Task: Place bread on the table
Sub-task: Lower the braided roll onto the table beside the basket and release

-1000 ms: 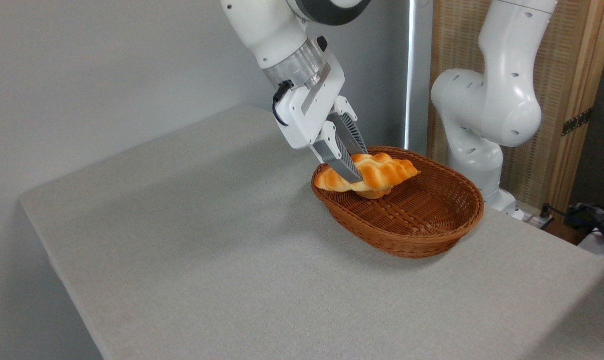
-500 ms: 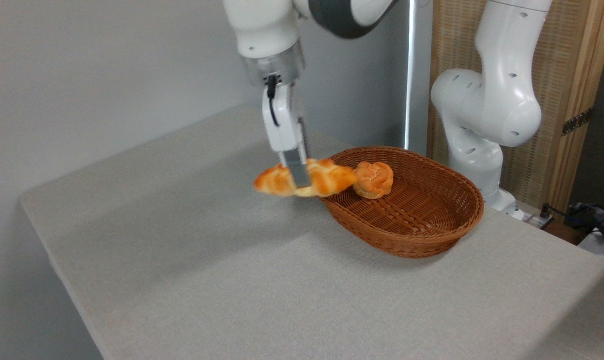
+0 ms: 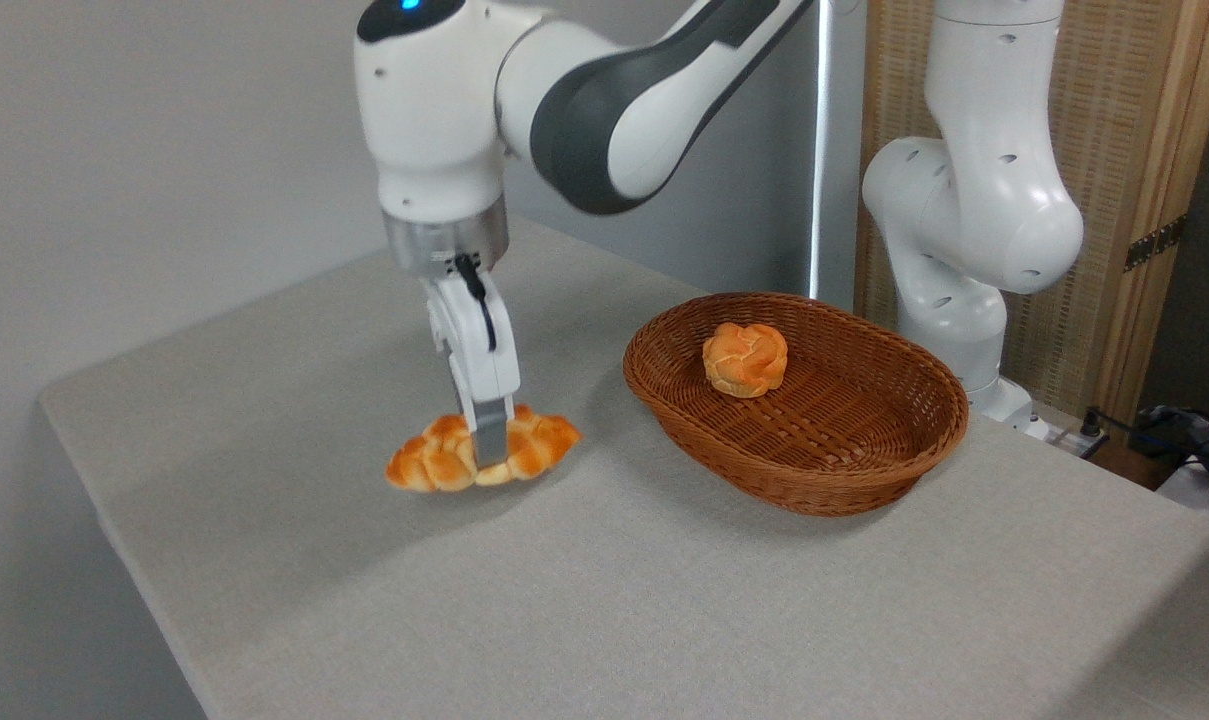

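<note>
The bread [image 3: 539, 447], a long braided golden-orange loaf, hangs level just above the table [image 3: 604, 600], left of the wicker basket. My gripper [image 3: 491, 462] points straight down and is shut on the loaf's middle; one grey finger [image 3: 490, 435] crosses its front. I cannot tell whether the loaf's underside touches the cloth top.
A brown oval wicker basket [image 3: 844, 480] stands right of centre with a small round knotted bun [image 3: 745, 359] in its far end. The arm's white base [image 3: 964, 260] rises behind the basket. The table's left edge runs well to the loaf's left.
The gripper has carried the bread out of the basket, leftward and down, until it hangs low over the table. The bun has stayed in the basket.
</note>
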